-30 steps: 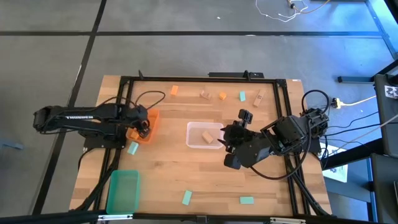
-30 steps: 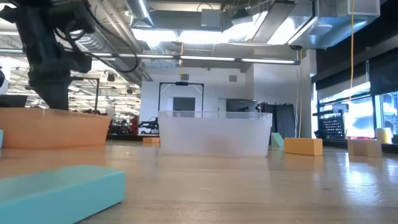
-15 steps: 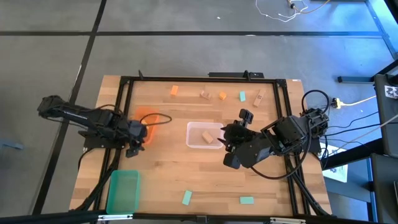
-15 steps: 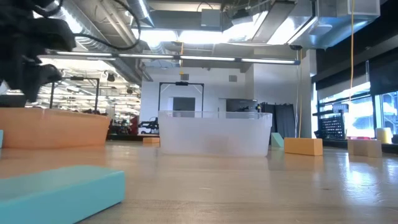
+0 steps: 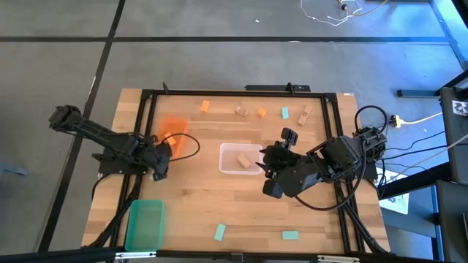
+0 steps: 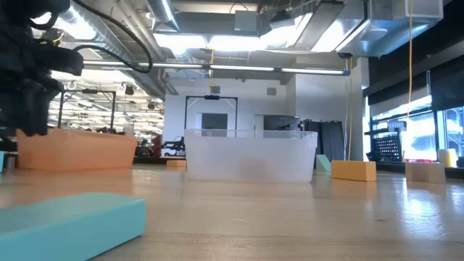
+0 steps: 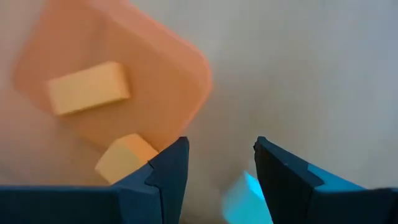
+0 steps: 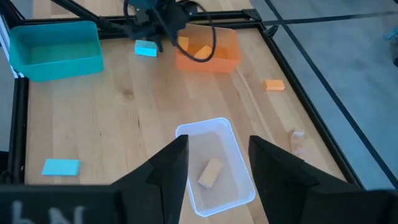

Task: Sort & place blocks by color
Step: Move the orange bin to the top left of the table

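Fingers [image 7: 168, 171] of the left gripper [image 5: 160, 166] stand apart, holding nothing, over a mint block [image 8: 145, 49] lying just beside the orange bin [image 5: 172, 129], which holds two orange blocks [image 7: 88, 88]. Right gripper [image 5: 272, 163], fingers parted and empty too, hovers over the clear bin [image 5: 239, 158] with one tan block [image 8: 210, 172] inside. More blocks line the far edge; two mint ones [image 5: 290, 235] lie near.
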{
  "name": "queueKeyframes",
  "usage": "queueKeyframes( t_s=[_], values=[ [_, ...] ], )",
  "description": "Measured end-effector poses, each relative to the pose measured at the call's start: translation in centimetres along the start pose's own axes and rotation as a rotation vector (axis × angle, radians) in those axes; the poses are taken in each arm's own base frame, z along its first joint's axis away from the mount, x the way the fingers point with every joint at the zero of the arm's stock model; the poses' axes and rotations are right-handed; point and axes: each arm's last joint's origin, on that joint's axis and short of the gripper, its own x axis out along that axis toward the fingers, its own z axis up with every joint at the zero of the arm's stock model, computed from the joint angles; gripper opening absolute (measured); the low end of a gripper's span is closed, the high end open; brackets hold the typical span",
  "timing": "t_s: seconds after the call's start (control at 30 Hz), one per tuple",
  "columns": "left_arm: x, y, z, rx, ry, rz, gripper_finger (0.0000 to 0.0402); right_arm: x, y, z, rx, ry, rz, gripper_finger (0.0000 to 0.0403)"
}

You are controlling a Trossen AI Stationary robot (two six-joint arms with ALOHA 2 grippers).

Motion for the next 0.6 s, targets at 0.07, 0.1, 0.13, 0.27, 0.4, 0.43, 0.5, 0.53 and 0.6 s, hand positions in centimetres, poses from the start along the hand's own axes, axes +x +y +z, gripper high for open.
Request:
queueKeyframes(
  t_s=[0.07,0.1,0.13,0.27,0.4,0.43,0.5,0.53,0.6],
  values=[
    [0.0,0.1,0.2,-0.049,-0.052,0.059,0.0172,0.0,0.0,0.0,0.000,0.000,0.000,0.0168],
    [0.0,0.2,0.2,-0.067,-0.076,0.085,0.0172,0.0,0.0,0.0,0.000,0.000,0.000,0.0168],
    [0.0,0.3,0.3,-0.086,-0.102,0.111,0.0172,0.0,0.0,0.0,0.000,0.000,0.000,0.0168],
    [-0.1,0.6,0.6,-0.147,-0.207,0.212,0.0172,0.0,0.0,0.0,-0.001,0.000,0.000,0.0168],
    [-0.1,1.0,0.9,-0.171,-0.286,0.300,0.0172,0.0,0.0,0.0,-0.003,0.000,0.000,0.0168],
    [-0.1,1.1,0.9,-0.180,-0.291,0.305,0.0172,0.0,0.0,0.0,-0.004,0.000,0.000,0.0168],
    [-0.1,0.9,1.2,-0.201,-0.289,0.262,0.0172,0.0,0.0,0.0,-0.004,0.000,0.000,0.0168],
    [-0.1,0.7,1.3,-0.199,-0.279,0.218,0.0172,0.0,0.0,0.0,-0.004,0.000,0.000,0.0168],
    [-0.1,0.1,1.4,-0.163,-0.244,0.110,0.0172,0.0,0.0,0.0,-0.004,0.000,0.000,0.0168]
  ],
)
